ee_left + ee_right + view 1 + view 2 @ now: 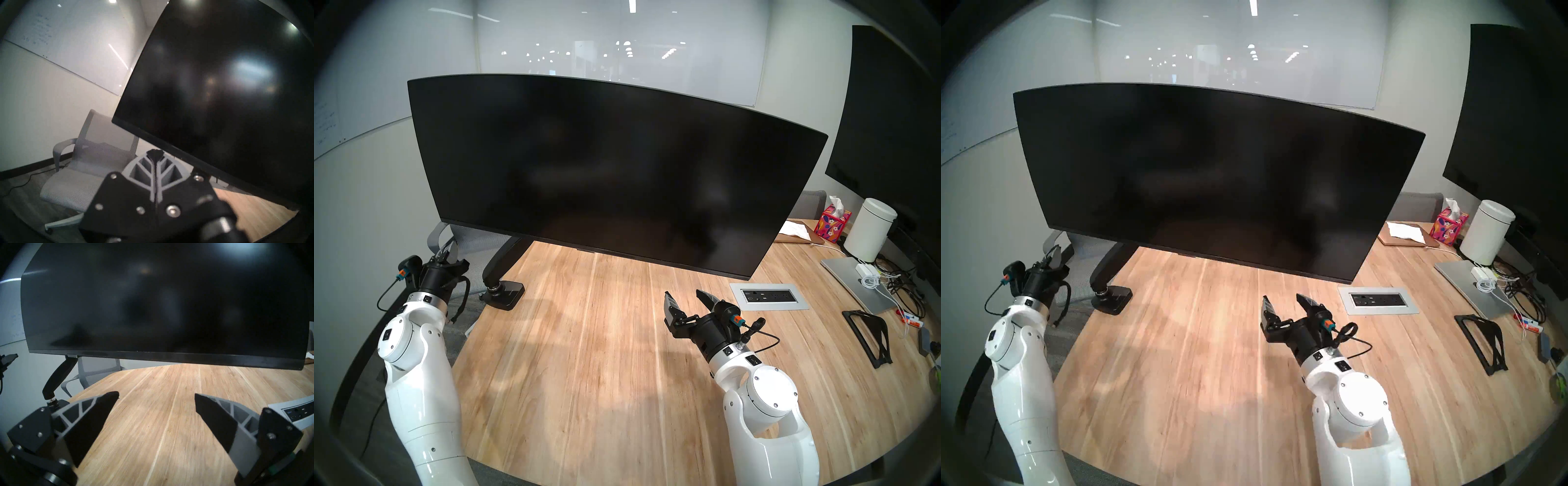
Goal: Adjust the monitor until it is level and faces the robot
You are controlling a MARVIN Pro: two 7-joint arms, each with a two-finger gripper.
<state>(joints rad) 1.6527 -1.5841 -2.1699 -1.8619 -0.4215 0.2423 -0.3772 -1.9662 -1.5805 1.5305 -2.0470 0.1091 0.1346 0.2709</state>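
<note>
Right gripper (pixel 687 298) jaws wide over the worktop (pixel 585 339); left gripper (pixel 155 157) jaws pinched together, empty. Ahead of both hangs the monitor (pixel 602 169) — likely heavy, glass fragile — take its bezel corners, not the screen.

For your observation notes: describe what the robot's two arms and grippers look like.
Both arms are glossy white with black wrists and silver collars. Each wrist carries an orange-teal connector and a thin black cable. The left gripper and right gripper have grey ribbed fingers with black pads.
</note>
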